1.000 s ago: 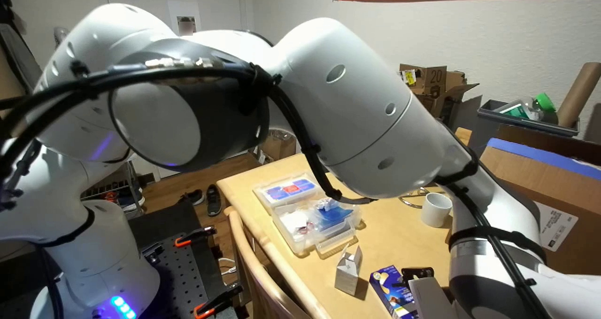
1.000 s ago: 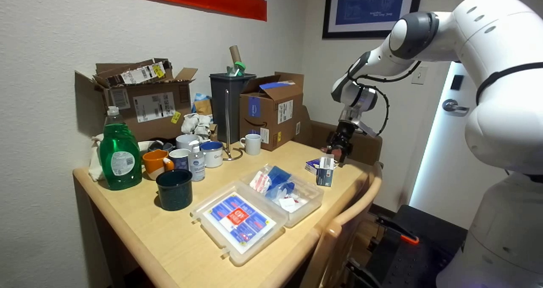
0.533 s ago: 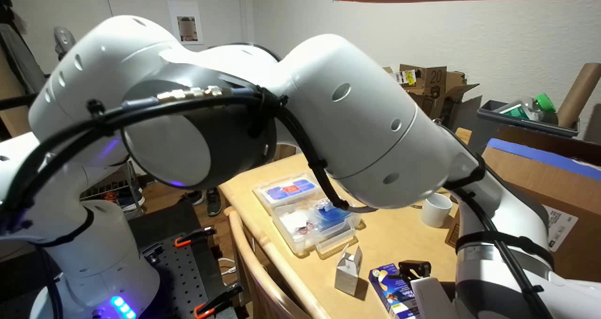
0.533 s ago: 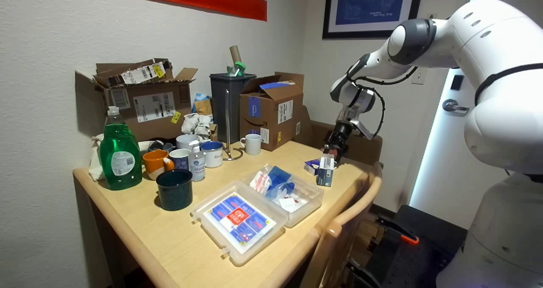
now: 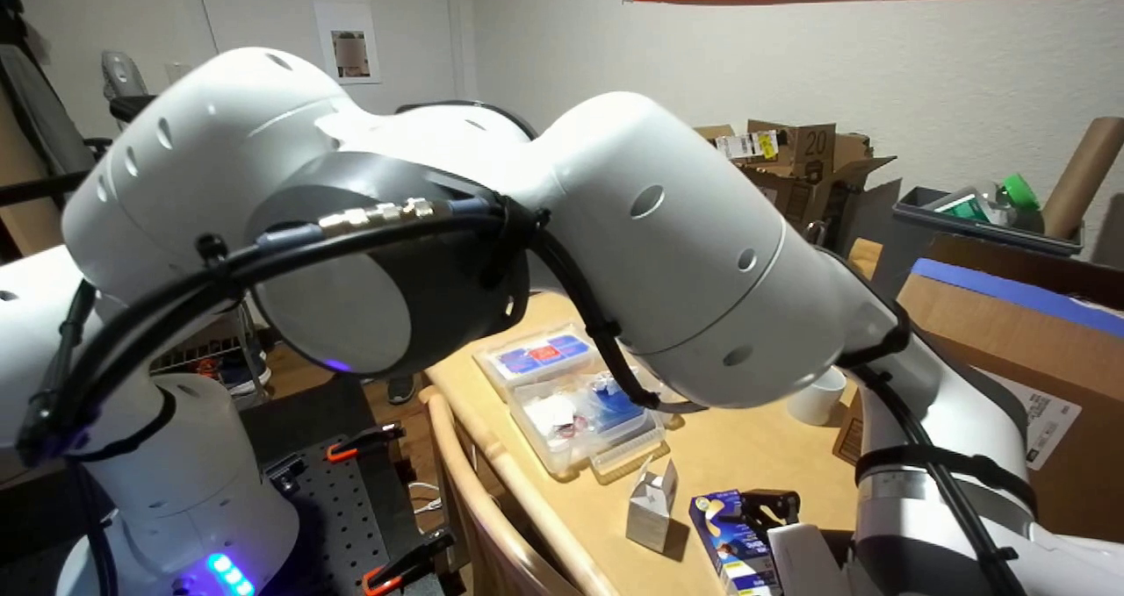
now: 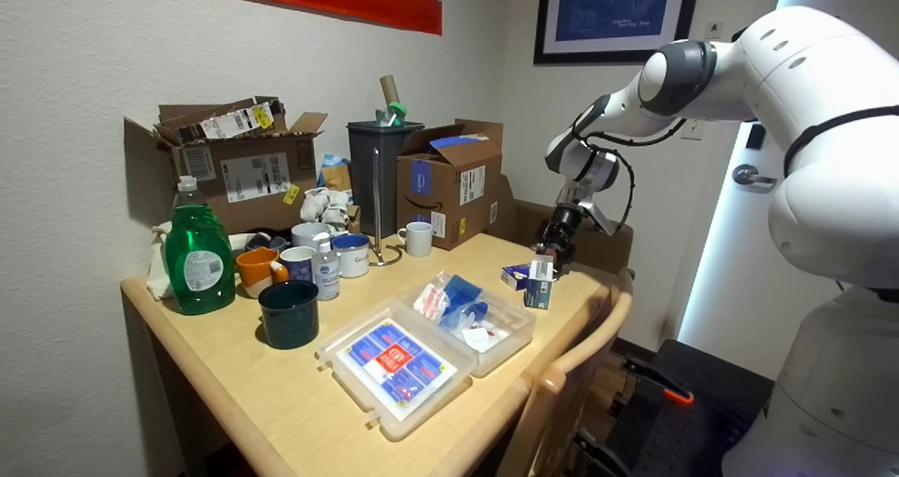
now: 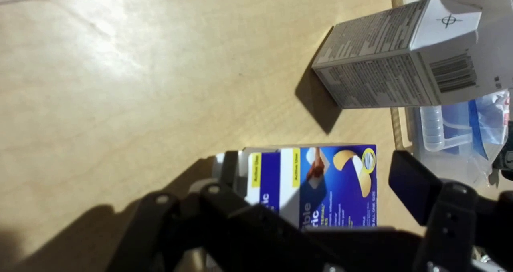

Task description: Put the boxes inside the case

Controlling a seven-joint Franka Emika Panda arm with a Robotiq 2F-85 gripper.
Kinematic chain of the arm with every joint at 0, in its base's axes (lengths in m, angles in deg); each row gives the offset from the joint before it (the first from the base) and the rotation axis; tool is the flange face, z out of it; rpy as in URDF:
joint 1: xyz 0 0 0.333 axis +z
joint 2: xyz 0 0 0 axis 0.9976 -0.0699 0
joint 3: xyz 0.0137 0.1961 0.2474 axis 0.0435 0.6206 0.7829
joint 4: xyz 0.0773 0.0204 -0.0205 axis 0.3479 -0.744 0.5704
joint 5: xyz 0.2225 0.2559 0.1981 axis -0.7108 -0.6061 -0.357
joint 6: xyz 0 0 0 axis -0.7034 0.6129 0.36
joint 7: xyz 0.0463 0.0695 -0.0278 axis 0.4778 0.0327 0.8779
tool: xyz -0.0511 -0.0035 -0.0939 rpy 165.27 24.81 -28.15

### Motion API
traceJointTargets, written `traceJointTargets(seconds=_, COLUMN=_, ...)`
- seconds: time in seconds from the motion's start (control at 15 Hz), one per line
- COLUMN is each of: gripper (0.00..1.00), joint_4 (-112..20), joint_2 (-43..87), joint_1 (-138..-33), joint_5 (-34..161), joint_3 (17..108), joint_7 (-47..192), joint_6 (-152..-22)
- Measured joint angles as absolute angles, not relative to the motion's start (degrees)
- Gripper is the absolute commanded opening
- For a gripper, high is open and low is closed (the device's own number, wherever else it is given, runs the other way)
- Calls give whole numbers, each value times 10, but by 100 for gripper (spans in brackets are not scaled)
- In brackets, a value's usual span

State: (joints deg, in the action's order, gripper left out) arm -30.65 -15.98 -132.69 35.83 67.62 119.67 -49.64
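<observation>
The dark blue carton point(image 5: 733, 534) lies flat on the table; it also shows in an exterior view point(image 6: 515, 276) and the wrist view point(image 7: 340, 184). My gripper point(image 7: 321, 178) is open around it. In the wrist view the left finger is at or very near its open end, and the right finger is apart from its other end. The gripper is low over the table in both exterior views point(image 5: 773, 506) point(image 6: 555, 252). The whitish-grey carton point(image 7: 372, 63) stands upright with open flaps beside it point(image 5: 650, 513) point(image 6: 538, 293). The clear case point(image 6: 509, 343) lies open, with blue and white items in one half point(image 5: 536, 442).
A large brown cardboard box point(image 6: 449, 182) stands behind the cartons. A white mug point(image 6: 418, 239), a metal stand point(image 6: 377, 196), a dark mug point(image 6: 289, 315) and a green soap bottle point(image 6: 199, 266) are on the table. A wooden chair back point(image 6: 597, 336) rises at the table edge.
The arm has come down somewhat and my gripper has shifted slightly. The dark blue carton has slid a little, to the left in an exterior view. The whitish-grey carton and the case are unmoved.
</observation>
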Motion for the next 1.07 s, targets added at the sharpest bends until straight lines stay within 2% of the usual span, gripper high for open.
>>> traceJointTargets(seconds=0.27, gripper=32, joint_4=-301, joint_2=-162, joint_1=-1327, joint_5=355, joint_3=676, joint_7=1197, joint_6=-496)
traceJointTargets(seconds=0.53, gripper=5, joint_4=-294, joint_2=-162, joint_1=-1328, joint_5=352, joint_3=676, joint_7=1197, joint_6=-497)
traceJointTargets(seconds=0.73, gripper=0, joint_4=-292, joint_2=-157, joint_1=-1327, joint_5=347, joint_3=676, joint_7=1197, joint_6=-504)
traceJointTargets(seconds=0.87, gripper=4, joint_4=-293, joint_2=-150, joint_1=-1326, joint_5=341, joint_3=677, joint_7=1197, joint_6=-511)
traceJointTargets(seconds=1.07, gripper=4, joint_4=-296, joint_2=-132, joint_1=-1323, joint_5=332, joint_3=681, joint_7=1197, joint_6=-528)
